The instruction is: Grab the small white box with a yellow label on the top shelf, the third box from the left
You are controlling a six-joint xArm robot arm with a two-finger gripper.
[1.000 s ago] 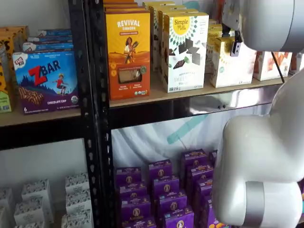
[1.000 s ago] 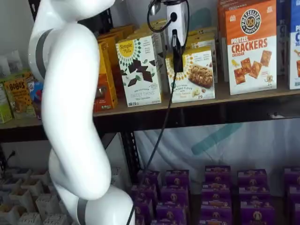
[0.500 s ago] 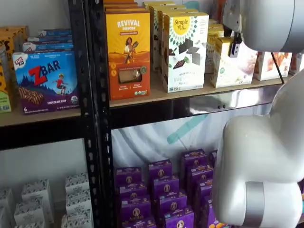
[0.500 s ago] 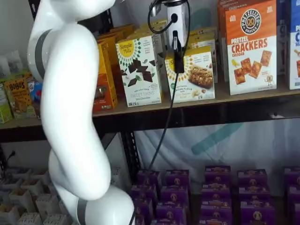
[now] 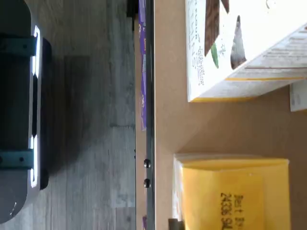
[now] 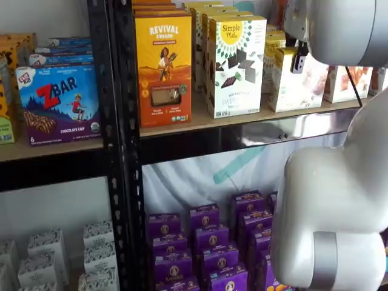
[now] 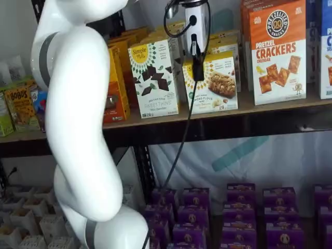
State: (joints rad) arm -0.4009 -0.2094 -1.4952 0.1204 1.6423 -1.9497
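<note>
small white box (image 7: 217,83) turned slightly, upright

- The arm (image 7: 78,119) is glossy white, built of thick rounded segments, with a grey band around it near the upper joint and another grey band low down.
- In a shelf view another bulbous white segment (image 6: 330,218) carries a grey metallic ring near its base.
- The gripper (image 7: 196,54) has a white boxy body bearing a dark round spot, with a slim black finger below it.
- A black cable (image 7: 179,140) loops above the gripper body and trails down beside the finger.
</note>
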